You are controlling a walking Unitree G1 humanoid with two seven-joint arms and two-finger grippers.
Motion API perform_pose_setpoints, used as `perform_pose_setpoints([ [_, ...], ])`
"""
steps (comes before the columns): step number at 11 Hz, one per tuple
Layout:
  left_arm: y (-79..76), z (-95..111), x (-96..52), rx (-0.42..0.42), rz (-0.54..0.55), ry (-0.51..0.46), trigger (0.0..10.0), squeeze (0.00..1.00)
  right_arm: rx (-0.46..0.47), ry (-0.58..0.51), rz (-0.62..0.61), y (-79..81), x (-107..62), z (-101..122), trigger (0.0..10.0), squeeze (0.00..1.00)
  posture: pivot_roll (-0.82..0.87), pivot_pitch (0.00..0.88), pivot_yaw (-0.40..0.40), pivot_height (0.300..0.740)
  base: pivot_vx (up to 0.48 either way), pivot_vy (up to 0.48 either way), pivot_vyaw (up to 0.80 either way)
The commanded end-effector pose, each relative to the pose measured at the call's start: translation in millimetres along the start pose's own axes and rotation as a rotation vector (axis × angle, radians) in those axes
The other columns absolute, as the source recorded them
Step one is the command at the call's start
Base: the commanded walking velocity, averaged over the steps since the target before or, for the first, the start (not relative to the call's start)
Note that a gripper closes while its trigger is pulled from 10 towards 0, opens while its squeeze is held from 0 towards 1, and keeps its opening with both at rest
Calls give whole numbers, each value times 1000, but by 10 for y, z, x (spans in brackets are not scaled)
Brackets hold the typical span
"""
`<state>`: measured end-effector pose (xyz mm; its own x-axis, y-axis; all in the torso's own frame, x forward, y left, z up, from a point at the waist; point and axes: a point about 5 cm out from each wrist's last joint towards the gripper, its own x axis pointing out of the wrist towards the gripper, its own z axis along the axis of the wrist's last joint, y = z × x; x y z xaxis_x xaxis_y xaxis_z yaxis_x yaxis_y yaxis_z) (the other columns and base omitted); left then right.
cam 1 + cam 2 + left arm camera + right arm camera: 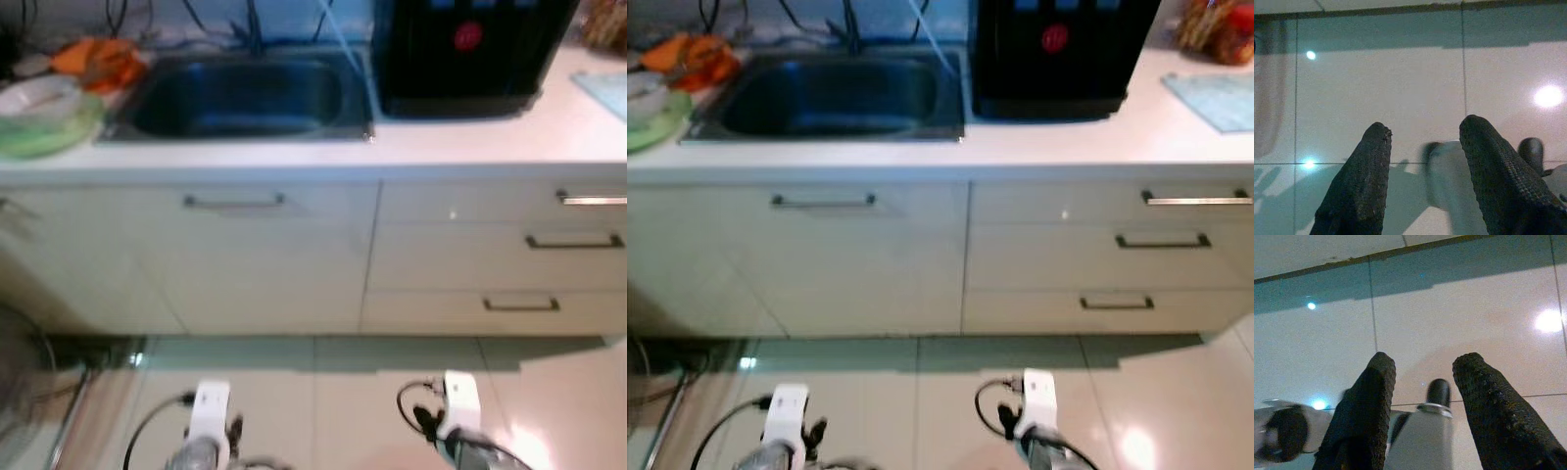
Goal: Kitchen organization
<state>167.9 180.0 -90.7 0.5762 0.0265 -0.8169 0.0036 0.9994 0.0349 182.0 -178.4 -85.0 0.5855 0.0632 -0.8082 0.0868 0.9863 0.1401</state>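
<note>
Facing kitchen counter, sink centre, green plates and orange cloth at its left end. My left end effector and right end effector hang wide, empty, over floor tiles. Risk: blurred view misjudges reach; water dispenser beside sink could get knocked.

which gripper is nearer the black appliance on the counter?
Right, by a modest margin. The right gripper hangs low over the floor, roughly below the black appliance; the left gripper hangs equally low, further left, below the sink. Both jaws open, empty.
</note>
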Motion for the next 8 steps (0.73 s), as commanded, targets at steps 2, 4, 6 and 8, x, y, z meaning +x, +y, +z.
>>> perform_pose_setpoints([
  [2,110,4,-8,12,29,-1,10000,0,-10,1,35,118,23,19,10000,0,16,29,37,740,0,236,0],
  [4,112,-2,-10,32,33,-1,10000,0,-14,-9,45,136,28,42,10000,0,17,21,39,740,0,0,0],
  [6,121,0,-12,40,40,-4,10000,0,-28,-23,46,146,35,87,10000,0,17,14,40,740,0,0,0],
  [8,134,19,-13,22,54,-25,10000,0,-52,-69,11,71,34,193,10000,0,21,20,40,740,0,0,0],
])
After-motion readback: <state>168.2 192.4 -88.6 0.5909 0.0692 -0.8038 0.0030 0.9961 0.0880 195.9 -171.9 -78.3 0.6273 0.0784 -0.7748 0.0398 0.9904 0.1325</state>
